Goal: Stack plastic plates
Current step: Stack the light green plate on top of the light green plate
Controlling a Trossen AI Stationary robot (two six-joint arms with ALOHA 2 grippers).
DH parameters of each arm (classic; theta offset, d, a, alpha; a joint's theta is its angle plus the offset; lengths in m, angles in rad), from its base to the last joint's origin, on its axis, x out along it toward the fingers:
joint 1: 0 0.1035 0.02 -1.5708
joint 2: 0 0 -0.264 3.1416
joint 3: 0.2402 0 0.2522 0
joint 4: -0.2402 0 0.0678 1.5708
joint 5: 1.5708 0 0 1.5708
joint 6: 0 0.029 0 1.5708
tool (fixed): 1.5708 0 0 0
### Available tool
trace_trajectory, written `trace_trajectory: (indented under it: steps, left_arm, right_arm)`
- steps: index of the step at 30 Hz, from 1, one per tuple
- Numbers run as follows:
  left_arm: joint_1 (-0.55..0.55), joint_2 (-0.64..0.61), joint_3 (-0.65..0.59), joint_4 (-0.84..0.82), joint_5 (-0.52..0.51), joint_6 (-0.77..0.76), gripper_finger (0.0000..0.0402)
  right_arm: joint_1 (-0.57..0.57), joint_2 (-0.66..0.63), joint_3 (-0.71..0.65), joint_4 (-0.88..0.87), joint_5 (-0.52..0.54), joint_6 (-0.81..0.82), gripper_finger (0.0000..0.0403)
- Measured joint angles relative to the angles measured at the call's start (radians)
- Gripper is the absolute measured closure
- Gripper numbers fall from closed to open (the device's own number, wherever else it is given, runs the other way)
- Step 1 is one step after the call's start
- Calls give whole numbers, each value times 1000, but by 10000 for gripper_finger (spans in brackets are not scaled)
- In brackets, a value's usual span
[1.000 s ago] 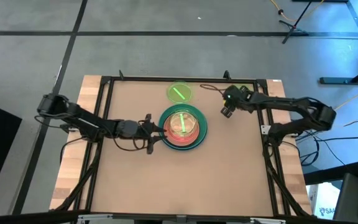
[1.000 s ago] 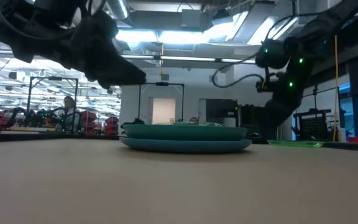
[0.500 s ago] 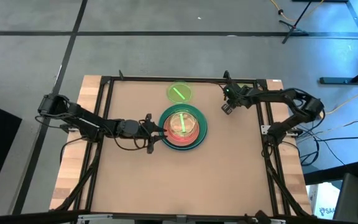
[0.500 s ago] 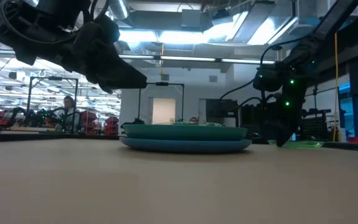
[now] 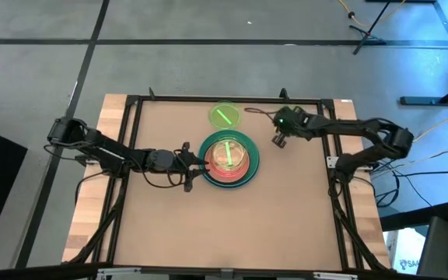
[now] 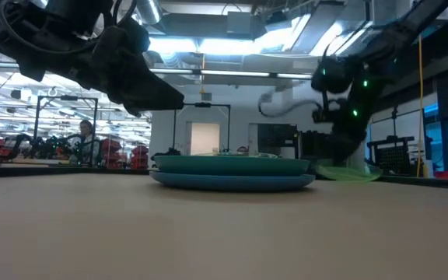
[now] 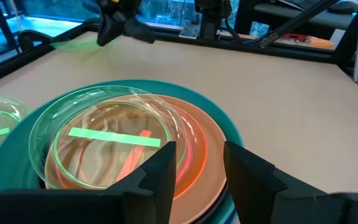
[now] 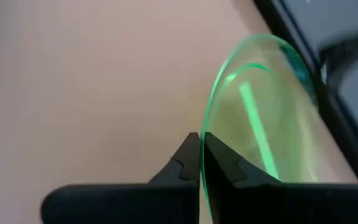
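Note:
A stack of plastic plates (image 5: 229, 158) sits mid-table: blue at the bottom, then teal, peach, pink-red and a clear green one on top (image 7: 107, 140). A green plate (image 5: 225, 115) lies flat by the far edge. My right gripper (image 5: 277, 140) is right of the stack, shut on another translucent green plate (image 8: 260, 112), which shows tilted in the low view (image 6: 347, 173). My left gripper (image 7: 197, 155) stands open at the stack's left rim, fingers above it and nothing between them. My right gripper pinches the green plate's thin rim (image 8: 205, 121) between its two fingers, coming from above and pointing down. The plate stands tilted, with the gripped side raised. I cannot tell whether its far side rests on the table.
A black frame (image 5: 232, 99) borders the brown tabletop on all sides. Bare table lies near and to the right of the stack. Beyond the far edge the low view shows a room with benches and a person (image 6: 86, 140) far off.
My right gripper has dropped onto the green plate right of the stack, taken hold of its rim and moved a little toward the stack. That plate lay flat on the table before and is now tipped up.

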Motion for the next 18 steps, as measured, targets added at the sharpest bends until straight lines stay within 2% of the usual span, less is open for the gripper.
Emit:
trace_trajectory:
  steps: [6, 18]
  left_arm:
    - [3, 0, 0, 0, -12, 0, 274]
    - [4, 0, 0, 0, -12, 1, 274]
  right_arm:
    - [189, -64, 30, 27, -6, 6, 401]
    - [502, -63, 47, 318, -28, -56, 402]
